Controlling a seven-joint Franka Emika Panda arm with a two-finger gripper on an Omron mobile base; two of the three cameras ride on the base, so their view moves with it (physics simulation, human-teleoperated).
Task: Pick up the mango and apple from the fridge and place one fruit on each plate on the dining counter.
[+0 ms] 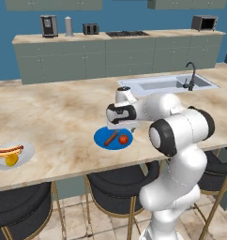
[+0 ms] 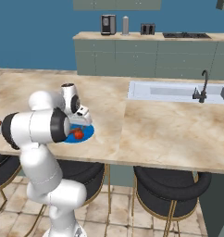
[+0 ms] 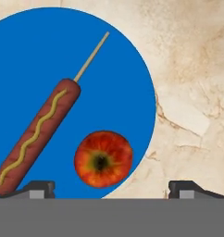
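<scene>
My end effector (image 3: 111, 189) hung directly above the blue plate (image 3: 49, 51), its fingers spread wide and gripping nothing. The apple (image 3: 103, 159) sat free on that plate between the fingertips, near the rim, beside a corn dog on a stick (image 3: 37, 136); I judged it delivered, with the spread fingers consistent with a release. In the left base view the apple (image 1: 123, 138) lay on the blue plate (image 1: 106, 142) near the front edge of the table (image 1: 54, 108). Well to the left, the pale plate (image 1: 25, 157) carried the mango (image 1: 11, 161) against a hot dog (image 1: 9, 150). One fruit per plate: task apparently complete. Beyond lay the sink (image 1: 167, 84) and the green cabinets (image 1: 87, 61).
</scene>
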